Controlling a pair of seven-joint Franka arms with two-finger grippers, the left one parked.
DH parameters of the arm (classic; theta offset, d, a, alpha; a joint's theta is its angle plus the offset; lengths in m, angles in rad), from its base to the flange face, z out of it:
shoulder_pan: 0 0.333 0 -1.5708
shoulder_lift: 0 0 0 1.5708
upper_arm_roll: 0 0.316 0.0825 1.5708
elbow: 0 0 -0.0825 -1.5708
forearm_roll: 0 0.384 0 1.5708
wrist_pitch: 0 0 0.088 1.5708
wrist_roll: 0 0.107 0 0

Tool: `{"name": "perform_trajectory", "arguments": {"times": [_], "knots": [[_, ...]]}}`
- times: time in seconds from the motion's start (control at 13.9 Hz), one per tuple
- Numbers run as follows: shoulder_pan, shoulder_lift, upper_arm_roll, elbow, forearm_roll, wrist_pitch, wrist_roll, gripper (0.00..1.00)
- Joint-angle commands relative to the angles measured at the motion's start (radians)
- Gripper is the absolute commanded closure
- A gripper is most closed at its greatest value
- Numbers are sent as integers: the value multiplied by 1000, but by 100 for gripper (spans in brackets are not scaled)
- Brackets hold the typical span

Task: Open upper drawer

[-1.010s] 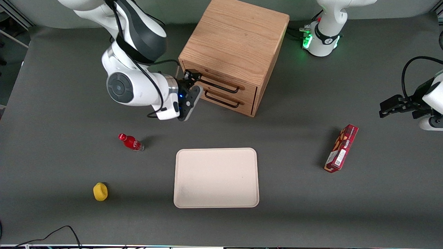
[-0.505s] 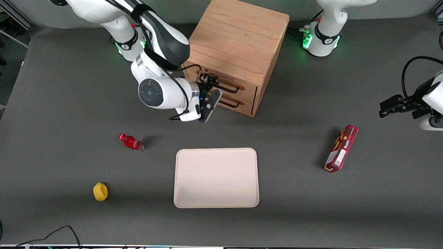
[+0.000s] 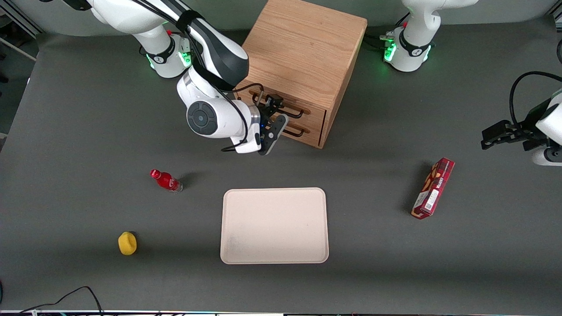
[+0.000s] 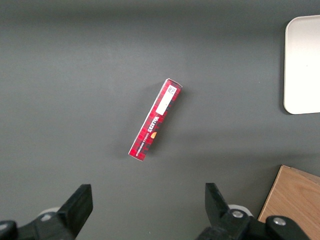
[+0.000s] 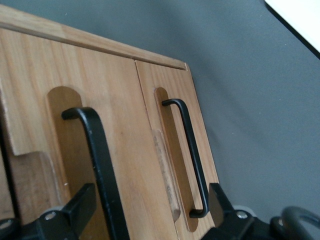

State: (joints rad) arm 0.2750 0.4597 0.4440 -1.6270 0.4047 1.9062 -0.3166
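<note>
Even, soft light falls from above; the counter (image 3: 66,131) shows only faint shadows, no glare. The claw (image 5: 150,220) looks slightly blurred close up.

"WALKERS" on red box (image 4: 154,119)

You're looking at the upper drawer (image 3: 314,110), the top one of two light-oak fronts in the boxy wooden cabinet (image 3: 303,48). The cabinet stands near the worktop's edge farthest from the front camera, roughly midway along it and turned at an angle. The drawer is shut, its front sitting flush with the cabinet face. Its black wire bar handle (image 5: 100,150) runs along a rounded, darker recess in the wood. Note the gripper (image 3: 273,104) right in front of that handle, fingers spread, one on each side of the bar without touching it.
</note>
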Motion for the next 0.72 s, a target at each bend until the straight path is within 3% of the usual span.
{"name": "perform_trajectory", "arguments": {"times": [0.0,0.43,0.65], "knots": [[4,22,5,10,-42,20,30,0],[-11,121,-5,152,-156,7,33,0],[-17,161,-15,243,-158,-56,31,0]]}}
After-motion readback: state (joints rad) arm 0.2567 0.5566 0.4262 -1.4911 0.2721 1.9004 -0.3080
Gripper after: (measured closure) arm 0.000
